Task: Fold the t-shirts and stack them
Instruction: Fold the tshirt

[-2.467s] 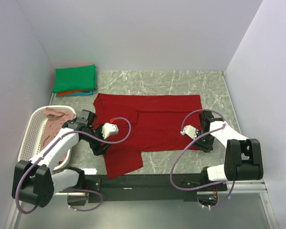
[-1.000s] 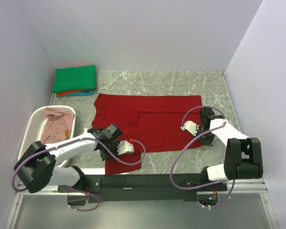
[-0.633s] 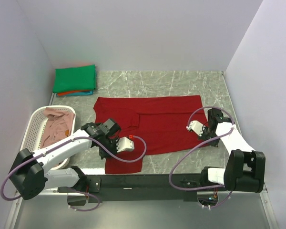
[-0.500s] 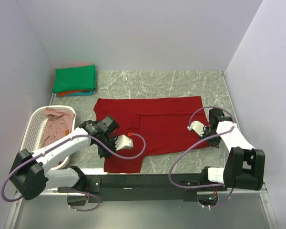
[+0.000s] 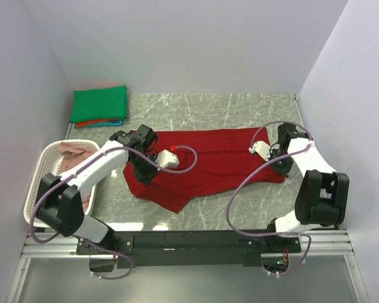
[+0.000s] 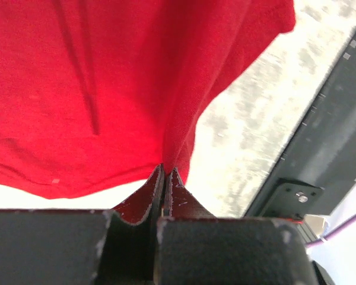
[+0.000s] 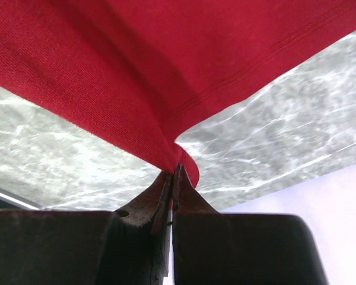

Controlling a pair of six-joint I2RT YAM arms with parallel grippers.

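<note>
A dark red t-shirt [image 5: 221,161] lies across the middle of the marble table, its near edge raised and bunched. My left gripper [image 5: 143,175] is shut on the shirt's left edge; in the left wrist view its jaws [image 6: 166,171] pinch a fold of the red cloth [image 6: 107,89]. At the shirt's right end my right gripper [image 5: 282,164] is also shut, and the right wrist view shows its tips [image 7: 177,167] clamped on the hemmed red edge [image 7: 166,65]. A folded stack sits at the back left, a green t-shirt [image 5: 100,104] on top of orange-red [image 5: 98,122] and teal ones.
A white lattice basket [image 5: 41,169] stands at the left edge with a dusty pink t-shirt [image 5: 72,153] in it. Grey walls close in the back and both sides. A black rail [image 5: 196,240] runs along the near edge.
Both grippers have moved toward the back of the table, carrying the shirt's near edge with them. The shirt now covers less of the table's near part.
</note>
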